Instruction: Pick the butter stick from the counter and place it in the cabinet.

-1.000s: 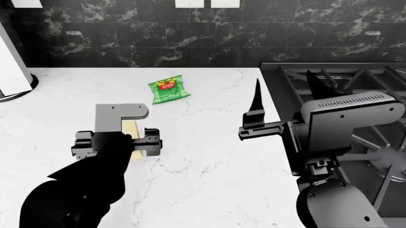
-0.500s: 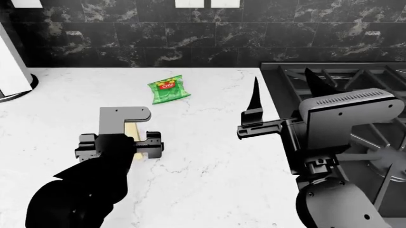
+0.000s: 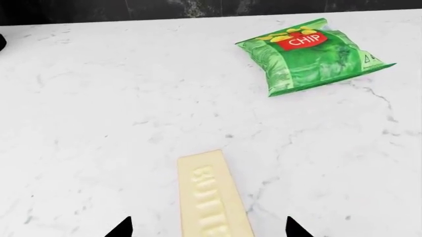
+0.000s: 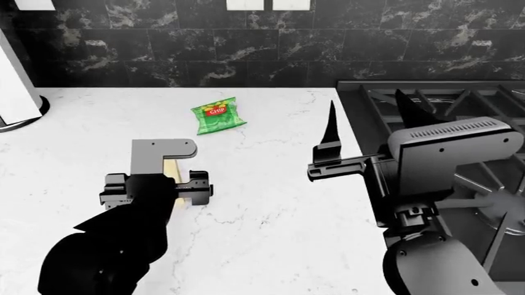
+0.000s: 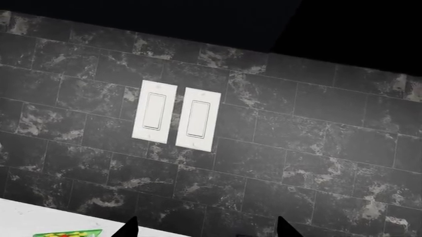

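The pale yellow butter stick (image 3: 209, 197) lies flat on the white marble counter (image 3: 99, 98). In the left wrist view it runs lengthwise between the two black fingertips (image 3: 122, 229) of my left gripper (image 3: 207, 230), which is open with one jaw on each side of the stick and clear gaps to both. In the head view the left gripper (image 4: 156, 187) hangs right over the butter stick (image 4: 171, 167), which is mostly hidden under it. My right gripper (image 4: 369, 123) is open and empty, raised with its fingers pointing up by the counter's right edge; it also shows in the right wrist view (image 5: 207, 228).
A green chip bag (image 4: 218, 115) lies on the counter (image 4: 271, 209) beyond the butter, also in the left wrist view (image 3: 310, 53). The black gas stovetop (image 4: 492, 92) adjoins at the right. A white object (image 4: 16, 92) stands far left. Two wall switches (image 5: 175, 116) are on the dark tiled backsplash.
My left gripper has shifted slightly to the right and a little lower over the butter stick. The right arm has barely moved.
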You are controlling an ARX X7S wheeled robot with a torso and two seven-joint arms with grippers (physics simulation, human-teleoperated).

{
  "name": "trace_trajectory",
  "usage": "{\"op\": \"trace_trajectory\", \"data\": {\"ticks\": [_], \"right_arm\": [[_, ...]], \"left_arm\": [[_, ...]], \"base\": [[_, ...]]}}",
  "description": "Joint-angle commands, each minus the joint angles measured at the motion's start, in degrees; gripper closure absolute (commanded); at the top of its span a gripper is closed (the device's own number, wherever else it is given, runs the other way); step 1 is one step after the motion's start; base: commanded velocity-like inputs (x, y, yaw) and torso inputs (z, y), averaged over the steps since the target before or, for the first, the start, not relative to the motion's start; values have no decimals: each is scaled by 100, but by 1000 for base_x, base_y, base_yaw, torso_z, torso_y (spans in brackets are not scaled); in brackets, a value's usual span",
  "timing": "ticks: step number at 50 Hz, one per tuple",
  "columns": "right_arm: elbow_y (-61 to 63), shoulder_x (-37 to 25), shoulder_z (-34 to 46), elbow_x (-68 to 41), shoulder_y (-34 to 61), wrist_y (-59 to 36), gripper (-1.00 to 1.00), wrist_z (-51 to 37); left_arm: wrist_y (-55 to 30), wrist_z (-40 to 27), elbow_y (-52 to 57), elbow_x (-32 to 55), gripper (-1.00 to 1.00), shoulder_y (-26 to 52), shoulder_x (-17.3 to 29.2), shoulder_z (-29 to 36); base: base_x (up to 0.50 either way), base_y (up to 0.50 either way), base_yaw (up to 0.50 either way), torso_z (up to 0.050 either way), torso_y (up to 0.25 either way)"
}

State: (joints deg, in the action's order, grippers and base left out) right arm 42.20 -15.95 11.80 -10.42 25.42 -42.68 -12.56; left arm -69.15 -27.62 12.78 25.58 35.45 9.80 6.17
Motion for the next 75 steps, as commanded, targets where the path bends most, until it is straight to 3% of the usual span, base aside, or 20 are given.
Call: {"op": "trace_trajectory", "data": {"ticks": [1,6,7,23,36,51,58,75], "right_arm": [[-6,-21,-18,-29,-37,58,-100,-25],[-29,-30,-20,-35,-57,99,-100,-36],[-34,-31,-19,-36,-59,106,-100,-38],[-23,-44,13,-61,-47,92,-100,-88],[-73,-56,48,-77,-48,134,-100,-111],[-63,-77,100,-120,35,35,-100,-127],[-39,-88,141,-134,112,-42,-100,-133],[-57,-87,230,-137,177,-30,-100,-173]], "left_arm": [[-1,-17,-157,-1,-100,-66,3,69],[49,-31,-205,-9,-100,-72,-2,68],[48,-34,-207,-2,100,-71,-5,55],[359,-2,-221,-62,100,-162,89,169],[1183,356,254,-264,100,-315,525,620],[2359,648,1215,-258,100,-619,723,468],[3298,615,1667,-569,100,-708,785,383],[3962,508,2624,-463,100,-736,834,-143]], "base": [[0,0,0,0,0],[0,0,0,0,0],[0,0,0,0,0],[0,0,0,0,0],[1,0,0,0,0],[0,0,0,0,0],[0,0,0,0,0],[0,0,0,0,0]]}}
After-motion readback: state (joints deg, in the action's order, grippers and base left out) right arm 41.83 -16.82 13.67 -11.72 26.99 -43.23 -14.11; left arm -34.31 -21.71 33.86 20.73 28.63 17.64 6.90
